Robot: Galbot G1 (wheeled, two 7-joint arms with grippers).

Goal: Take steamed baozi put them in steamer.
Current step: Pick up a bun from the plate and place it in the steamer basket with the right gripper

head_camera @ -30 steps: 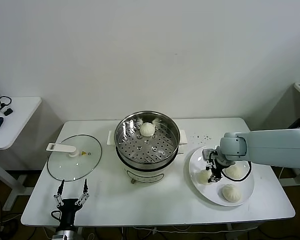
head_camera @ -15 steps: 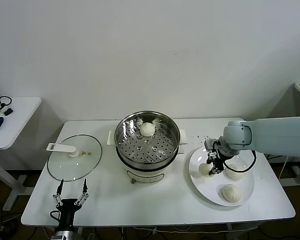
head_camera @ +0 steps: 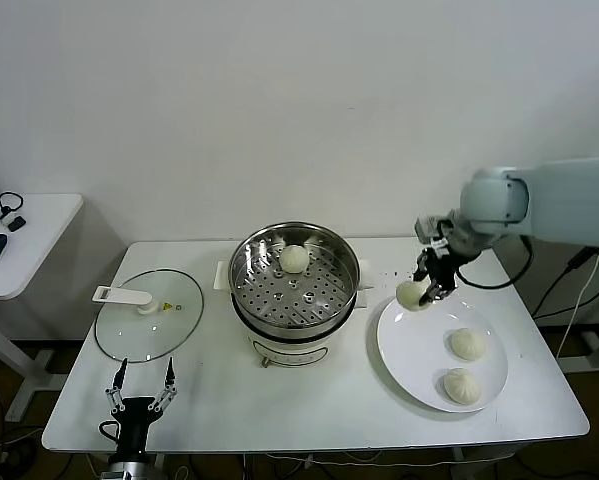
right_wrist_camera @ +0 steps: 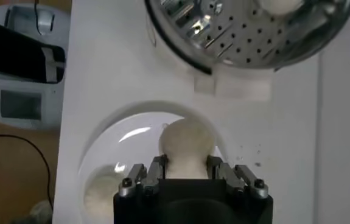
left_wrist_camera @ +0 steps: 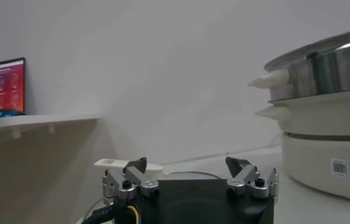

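My right gripper [head_camera: 422, 289] is shut on a cream-white baozi [head_camera: 412, 294] and holds it in the air above the far left rim of the white plate [head_camera: 411, 360], to the right of the steamer [head_camera: 293, 283]. In the right wrist view the baozi [right_wrist_camera: 186, 145] sits between the fingers, with the steamer [right_wrist_camera: 248, 33] ahead. One baozi [head_camera: 294, 258] lies on the steamer's perforated tray at the back. Two more baozi [head_camera: 468, 344] [head_camera: 462, 385] stay on the plate. My left gripper [head_camera: 141, 392] is open and idle at the table's front left.
A round glass lid [head_camera: 149, 312] with a white handle lies on the table left of the steamer. A small side table [head_camera: 19, 240] with a mouse stands at the far left. The steamer [left_wrist_camera: 327, 122] shows in the left wrist view.
My right gripper has lifted one baozi off the plate and carried it up and back, toward the plate's far left rim. The left arm has not moved.
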